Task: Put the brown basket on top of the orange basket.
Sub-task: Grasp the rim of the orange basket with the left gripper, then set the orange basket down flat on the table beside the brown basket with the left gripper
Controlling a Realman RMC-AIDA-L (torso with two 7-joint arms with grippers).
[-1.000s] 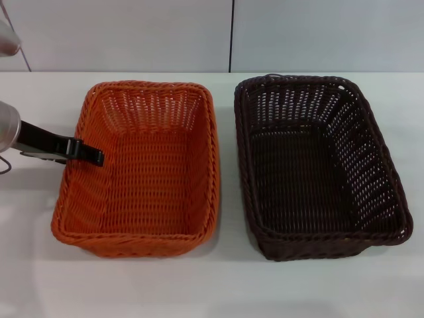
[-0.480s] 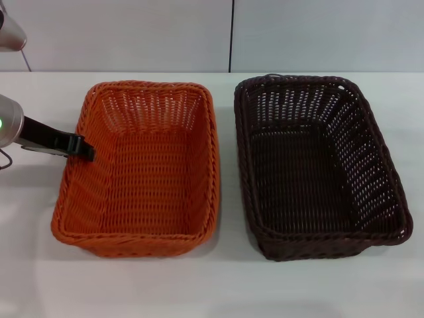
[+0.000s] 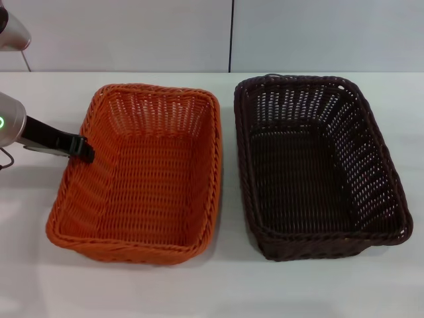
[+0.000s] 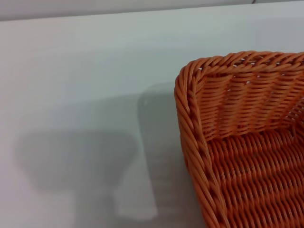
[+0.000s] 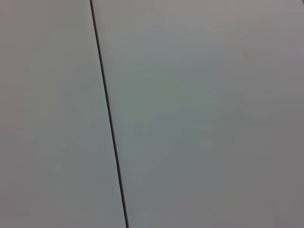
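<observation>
The orange basket (image 3: 142, 179) sits on the left of the white table (image 3: 225, 285), slightly skewed, with its left side a little raised. My left gripper (image 3: 83, 147) reaches in from the left and is shut on the middle of the basket's left rim. The left wrist view shows one corner of the orange basket (image 4: 237, 142) and bare table beside it. The brown basket (image 3: 311, 172) stands flat on the table to the right, a narrow gap apart from the orange one. My right gripper is out of view.
A pale wall (image 3: 232, 33) with a dark vertical seam runs behind the table's far edge. The right wrist view shows only that wall (image 5: 190, 114). Bare table lies in front of both baskets.
My left gripper closed on the orange basket's left rim and rose a little. The orange basket shifted and tilted with it. The brown basket has not moved.
</observation>
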